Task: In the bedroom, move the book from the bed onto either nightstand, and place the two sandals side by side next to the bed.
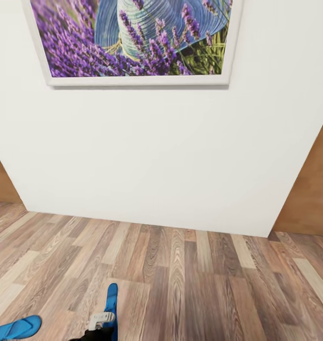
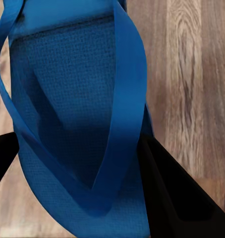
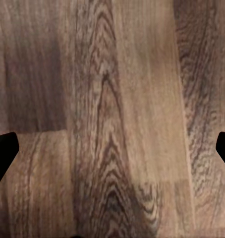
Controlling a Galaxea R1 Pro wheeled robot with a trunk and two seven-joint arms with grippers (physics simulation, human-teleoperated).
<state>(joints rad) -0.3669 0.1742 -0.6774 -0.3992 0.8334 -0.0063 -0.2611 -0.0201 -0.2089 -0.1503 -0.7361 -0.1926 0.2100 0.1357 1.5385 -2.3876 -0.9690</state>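
One bright blue sandal is held just above the wood floor at the bottom of the head view, with my left gripper shut on it. In the left wrist view that sandal with its thin strap sits between the two black fingers. The other sandal lies flat on the floor to the left, apart from the first. My right gripper hangs open over bare planks with nothing between its fingers. The book, the bed and the nightstand are out of view.
A white wall stands straight ahead, with the lavender picture high on it. Brown panels flank the wall at its left and right. The grey-brown plank floor stretches from the wall to me.
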